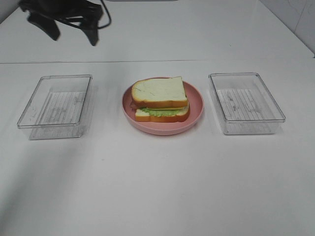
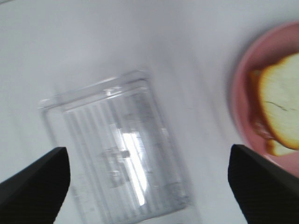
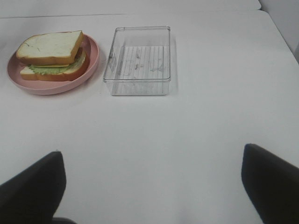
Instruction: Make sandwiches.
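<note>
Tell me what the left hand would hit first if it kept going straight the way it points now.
Probably the clear tray on the left of the table: the wrist view centres it between the open fingers of the left hand, with nothing in between. The pink plate sits off to one side. Depth is unclear.

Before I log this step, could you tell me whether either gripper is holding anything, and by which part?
Nothing is held. The left gripper is open above the left clear tray; the right gripper is open over bare table, away from the sandwich.

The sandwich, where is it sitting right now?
In the high camera's view the sandwich sits on the pink plate at the table's middle, between two clear trays, left and right.
</note>
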